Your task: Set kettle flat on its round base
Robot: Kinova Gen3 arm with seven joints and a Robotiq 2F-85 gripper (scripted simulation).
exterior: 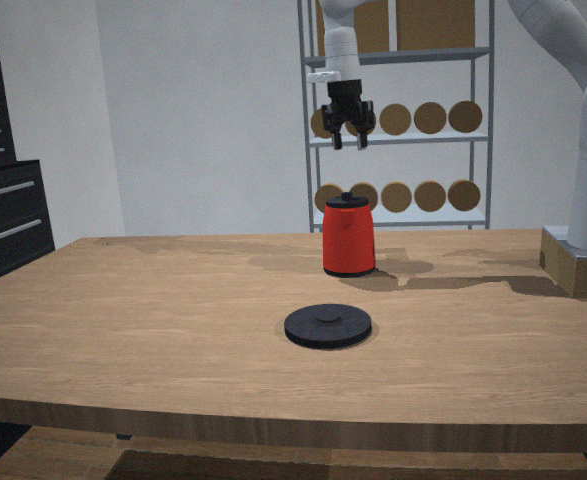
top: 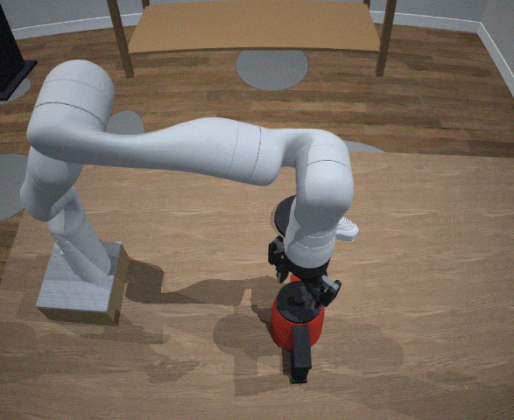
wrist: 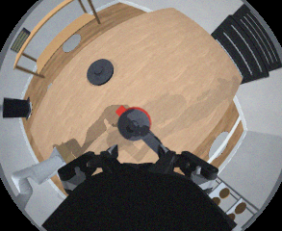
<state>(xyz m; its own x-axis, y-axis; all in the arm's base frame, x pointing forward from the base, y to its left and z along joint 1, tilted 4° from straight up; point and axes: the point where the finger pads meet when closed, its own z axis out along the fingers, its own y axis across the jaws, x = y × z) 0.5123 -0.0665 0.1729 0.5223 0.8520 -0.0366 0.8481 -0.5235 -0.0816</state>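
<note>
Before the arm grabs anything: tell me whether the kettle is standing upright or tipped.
Upright. The kettle stands flat on the table, sides vertical, lid level, apart from the base. The open gripper hangs above it.

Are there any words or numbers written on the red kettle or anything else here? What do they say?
None: no words, numbers, labels or signs can be read in any view.
The red kettle, its black lid, the round base, the arm and the gripper show plain surfaces.
The boxes and round discs on the shelf rack and the dark drawer cabinet show no writing either.
</note>
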